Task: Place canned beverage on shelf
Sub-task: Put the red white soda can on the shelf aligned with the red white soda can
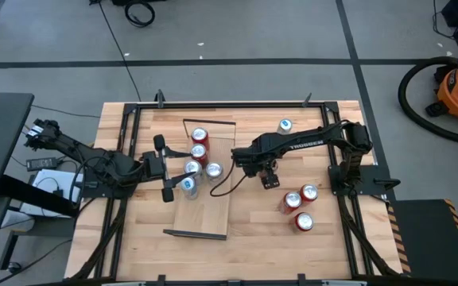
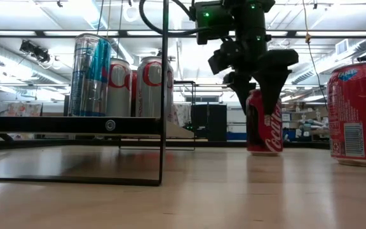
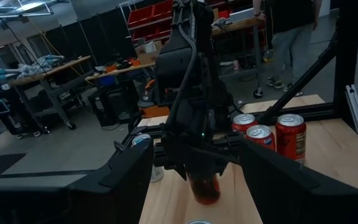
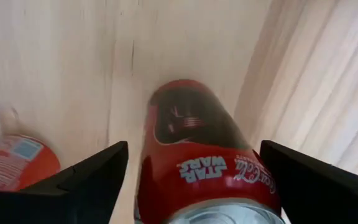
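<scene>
High view: your right claw [image 1: 270, 176] is hanging over the bench [image 1: 324, 238] just right of the shelf [image 1: 201, 214], and your left claw [image 1: 168, 168] is reaching in from the left side of the shelf beside the cans already on it.

The shelf is lying with its long axis running from the far side of the bench toward the near side, with dark metal rims at its two short ends. Five cans are standing upright on its far half: two red cans [image 1: 199, 137] and three silver cans [image 1: 213, 170].

In the right wrist view, a red cola can [image 4: 197, 155] is standing upright between your right claw's fingers [image 4: 86, 180], its long axis vertical and its silver top facing the camera. Those fingers are spread wide, with a small gap showing on the left side of the can, so they are not gripping it. The low view shows the same can [image 2: 264, 124] upright on the bench with the claw above it.

Your left claw is closed on a can on the shelf.

Three more red cans [image 1: 302, 205] are sitting near the right edge of the bench, and one can with a blue top [image 1: 285, 125] is standing at the far side.
</scene>
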You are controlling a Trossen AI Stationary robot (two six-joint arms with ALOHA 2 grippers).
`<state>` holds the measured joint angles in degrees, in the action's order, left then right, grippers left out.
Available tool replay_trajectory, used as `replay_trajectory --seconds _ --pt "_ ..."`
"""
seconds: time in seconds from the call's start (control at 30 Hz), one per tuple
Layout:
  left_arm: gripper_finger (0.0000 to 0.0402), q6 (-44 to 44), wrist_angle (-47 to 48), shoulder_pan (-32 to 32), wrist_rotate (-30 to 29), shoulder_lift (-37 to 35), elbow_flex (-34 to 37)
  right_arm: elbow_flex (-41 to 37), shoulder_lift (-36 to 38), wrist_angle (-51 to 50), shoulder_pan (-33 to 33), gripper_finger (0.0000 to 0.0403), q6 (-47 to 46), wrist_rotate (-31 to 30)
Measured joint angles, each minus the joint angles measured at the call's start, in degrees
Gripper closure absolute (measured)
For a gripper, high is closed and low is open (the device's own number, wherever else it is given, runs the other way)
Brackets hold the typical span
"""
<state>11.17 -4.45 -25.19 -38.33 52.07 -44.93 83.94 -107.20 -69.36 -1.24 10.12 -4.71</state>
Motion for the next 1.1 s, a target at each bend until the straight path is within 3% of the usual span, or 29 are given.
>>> replay_trajectory --seconds 0.23,0.4,0.57,0.7,0.9,1.1 --pt "0.0153 0.43 -0.07 0.00 -0.56 0.00 0.00 0.53 0.00 -0.63 -0.02 0.0007 -4.13 2.71" --pt "0.0153 0.42 -0.02 0.00 -0.59 0.00 0.00 4.16 0.07 -2.66 -0.07 0.0004 -12.33 4.58" --pt "0.0153 0.19 0.00 0.00 -0.57 0.00 0.00 6.53 0.15 -2.82 -0.13 0.0006 -24.65 -0.37" --pt "0.0153 0.12 0.58 -0.04 -0.57 0.00 0.00 6.52 0.15 -5.60 0.24 0.0007 -27.74 -1.90" --pt "0.0153 -0.08 1.05 -0.04 -0.59 0.02 0.00 3.30 3.93 -2.54 0.75 0.0007 -29.03 -1.83" --pt "0.0153 -0.08 1.05 -0.01 -0.59 0.02 0.00 -2.81 9.79 1.34 0.75 0.0007 -36.96 -3.84"
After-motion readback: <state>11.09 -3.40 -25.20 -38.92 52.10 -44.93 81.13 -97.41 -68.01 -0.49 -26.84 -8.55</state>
